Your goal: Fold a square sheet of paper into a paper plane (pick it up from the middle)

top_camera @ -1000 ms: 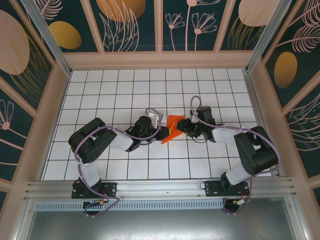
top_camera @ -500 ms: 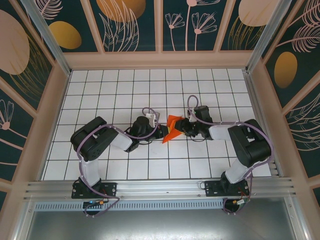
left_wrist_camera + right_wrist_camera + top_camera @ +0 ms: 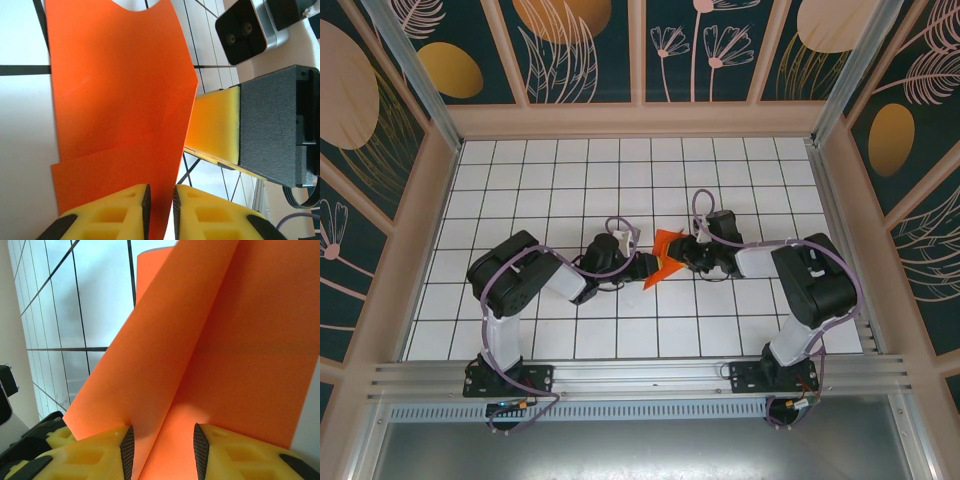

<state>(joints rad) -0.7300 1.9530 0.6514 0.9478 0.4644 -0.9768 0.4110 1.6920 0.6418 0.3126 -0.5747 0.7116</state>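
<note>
The square sheet of paper [image 3: 665, 253] is bright orange-red, partly folded, and stands up off the tiles between my two grippers. My left gripper [image 3: 647, 266] comes in from the left. In the left wrist view its jaws [image 3: 161, 212] stand nearly together, with the lower edge of the sheet [image 3: 115, 95] running down between the pads. My right gripper [image 3: 686, 256] faces it from the right. Its jaws [image 3: 161, 452] are apart, and a folded ridge of the sheet [image 3: 225, 340] lies in the gap, brushing one pad. One yellow finger of the right gripper [image 3: 215, 125] shows just behind the paper.
The white grid-tiled table [image 3: 570, 180] stretches around the arms. Beige side rails [image 3: 425, 230] and patterned walls enclose it on three sides. Both forearms lie low over the near middle rows. The right arm's elbow [image 3: 810, 280] sits close in.
The right arm has folded its elbow inward and its gripper has pushed a little left against the paper. The left gripper has turned a little in place, and the sheet stands more upright.
</note>
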